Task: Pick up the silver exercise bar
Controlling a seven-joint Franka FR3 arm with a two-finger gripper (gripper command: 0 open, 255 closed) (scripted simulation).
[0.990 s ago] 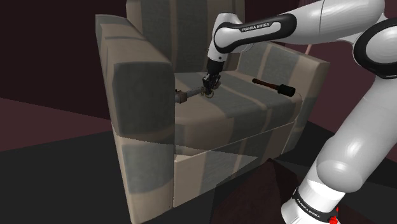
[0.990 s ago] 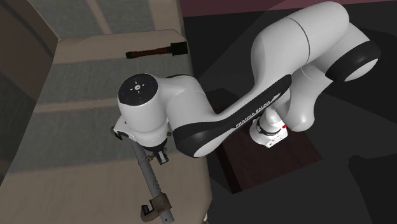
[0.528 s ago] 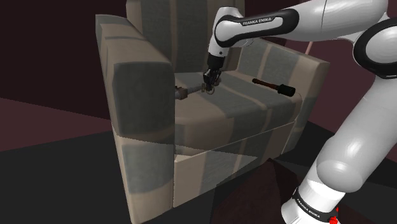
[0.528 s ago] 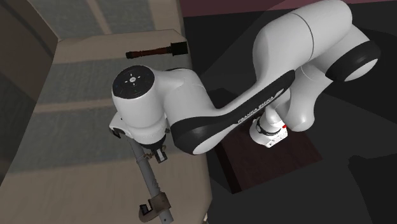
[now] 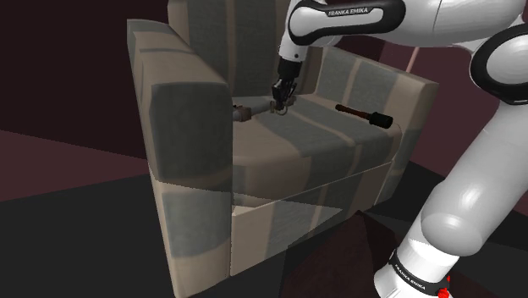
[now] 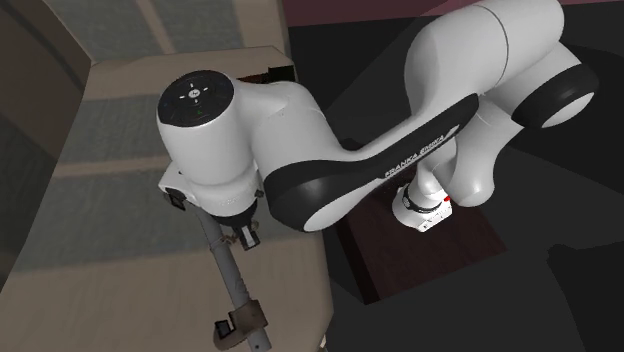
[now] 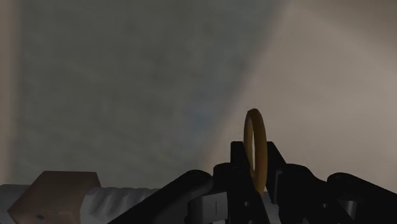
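The bar (image 5: pixel 256 108) is pinched by the jaws near one end and held just above the armchair seat (image 5: pixel 296 142), so it may be levered loose by its long free part, or knocked against the armrest (image 5: pixel 182 110).

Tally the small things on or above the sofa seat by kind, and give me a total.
Grey exercise bar: 1
Dark handled tool: 1
Total: 2
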